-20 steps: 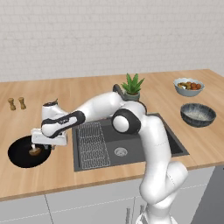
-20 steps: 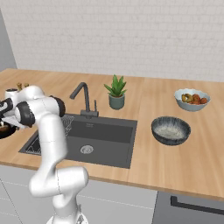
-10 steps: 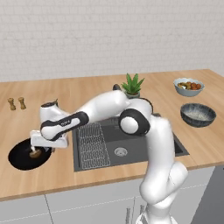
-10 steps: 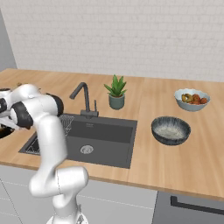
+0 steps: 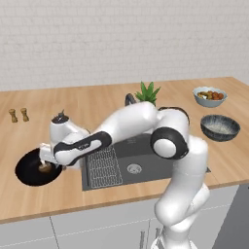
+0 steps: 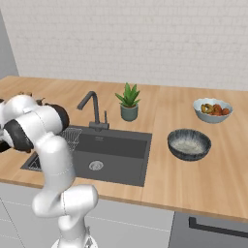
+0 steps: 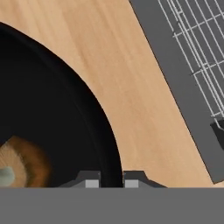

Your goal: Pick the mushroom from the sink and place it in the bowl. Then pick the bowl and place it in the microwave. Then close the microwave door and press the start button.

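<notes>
Claw [image 7: 107,181] has drawn nearly together astride the rim of the black bowl [image 5: 29,168], apparently clamping it. Its arm has drawn back a little toward three o'clock. With the mushroom [image 7: 17,168] inside, on the bench [image 5: 97,102] beside the sink [image 5: 141,163], lifting comes next.
</notes>
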